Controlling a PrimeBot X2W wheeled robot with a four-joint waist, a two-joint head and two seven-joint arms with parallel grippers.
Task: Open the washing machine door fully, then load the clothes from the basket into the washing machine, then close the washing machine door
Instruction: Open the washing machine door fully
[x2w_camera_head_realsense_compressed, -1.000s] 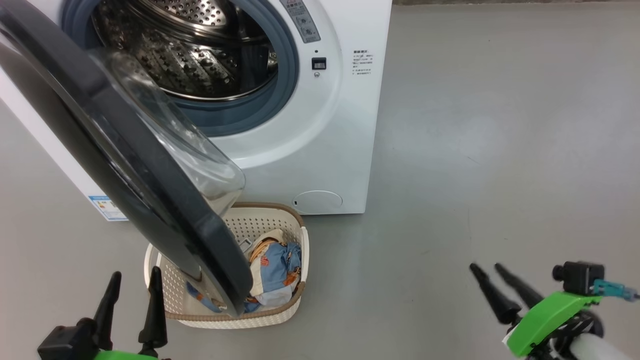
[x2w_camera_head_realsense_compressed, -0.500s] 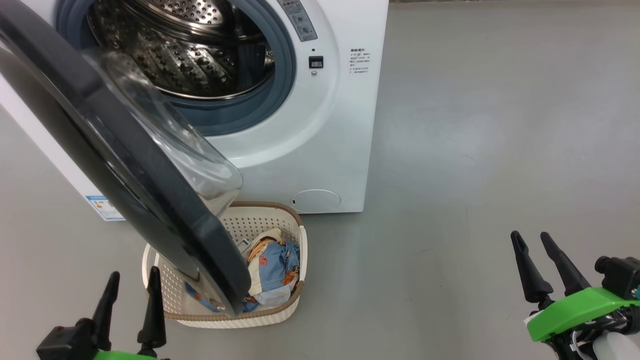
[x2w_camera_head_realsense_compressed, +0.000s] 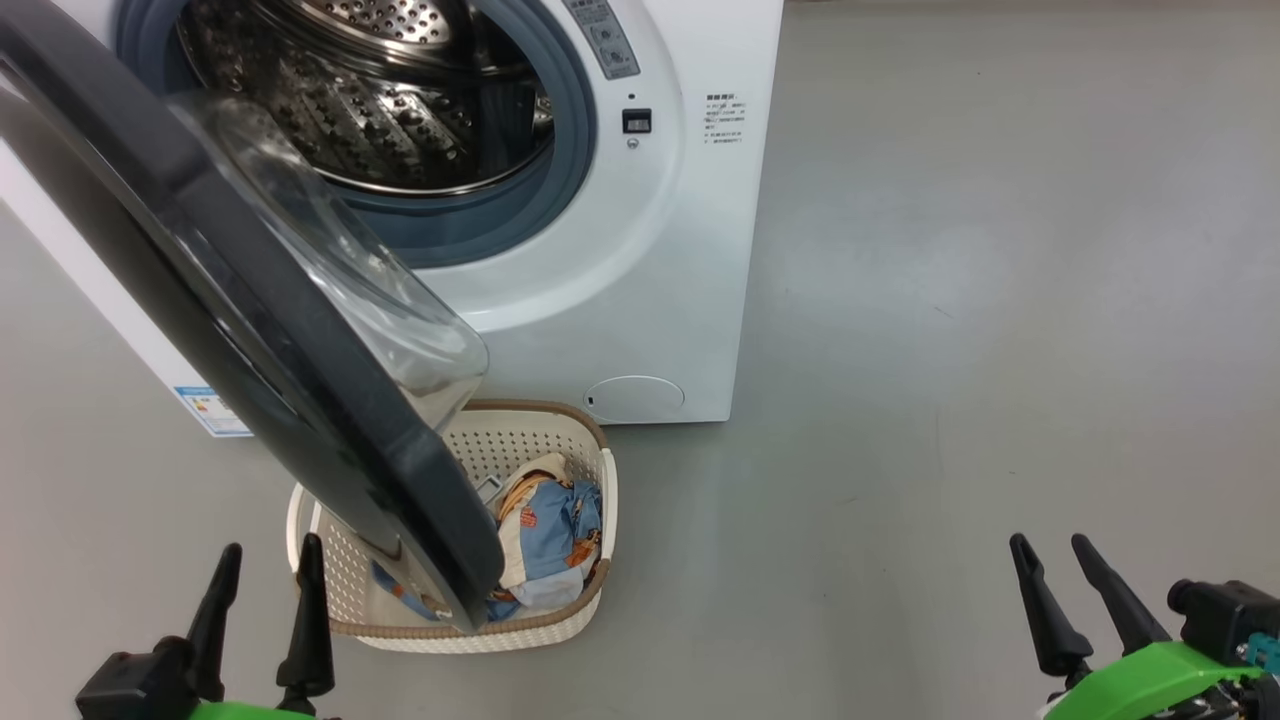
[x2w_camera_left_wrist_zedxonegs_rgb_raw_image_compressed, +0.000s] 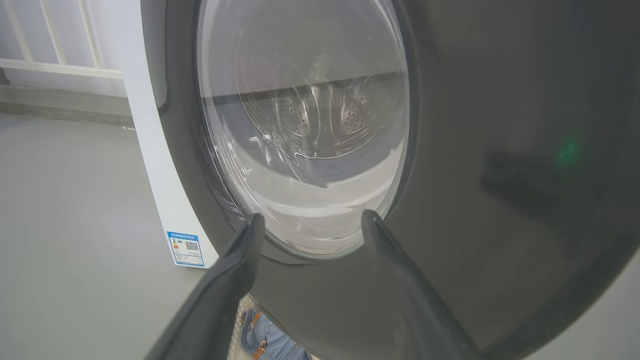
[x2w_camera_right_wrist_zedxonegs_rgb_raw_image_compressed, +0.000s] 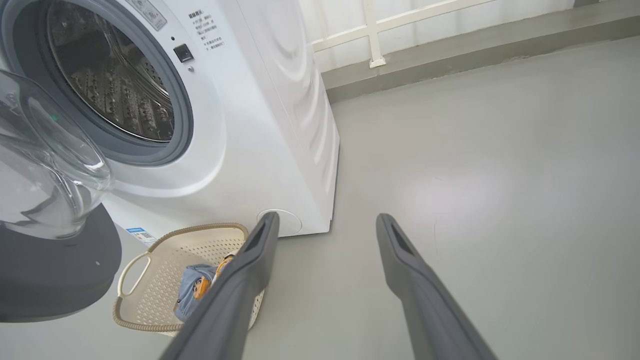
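**Door swung out over the basket, both grippers empty**

The washing machine door (x2w_camera_head_realsense_compressed: 250, 330) stands swung out from the front of the washing machine (x2w_camera_head_realsense_compressed: 650, 280). The head view sees it almost edge-on, with the clear glass bowl (x2w_camera_head_realsense_compressed: 390, 300) bulging toward the opening. Its lower edge hangs over the left part of the basket (x2w_camera_head_realsense_compressed: 480, 640) and hides that part from the head camera.

Behind the door the steel drum (x2w_camera_head_realsense_compressed: 380, 100) lies exposed inside the grey seal (x2w_camera_head_realsense_compressed: 565, 190), and no fabric shows in it. The basket sits on the floor (x2w_camera_head_realsense_compressed: 950, 300) just in front of the machine's foot, below a round cover (x2w_camera_head_realsense_compressed: 635, 398) low on the front panel. The clothes (x2w_camera_head_realsense_compressed: 555, 545) lie bunched in the right half of the basket, blue with orange print and a cream part on top. A blue label sticker (x2w_camera_head_realsense_compressed: 210, 410) shows low on the machine's side, left of the door.

The left gripper (x2w_camera_head_realsense_compressed: 272, 545) is at the lower left, just beside the basket's near left corner. Its fingers are spread wide with nothing between them. In the left wrist view they point at the door's dark outer face, with the window seen between the tips; contact cannot be judged.

The right gripper (x2w_camera_head_realsense_compressed: 1049, 540) is at the lower right above bare floor, well apart from the basket. Its fingers are also spread wide and hold nothing.
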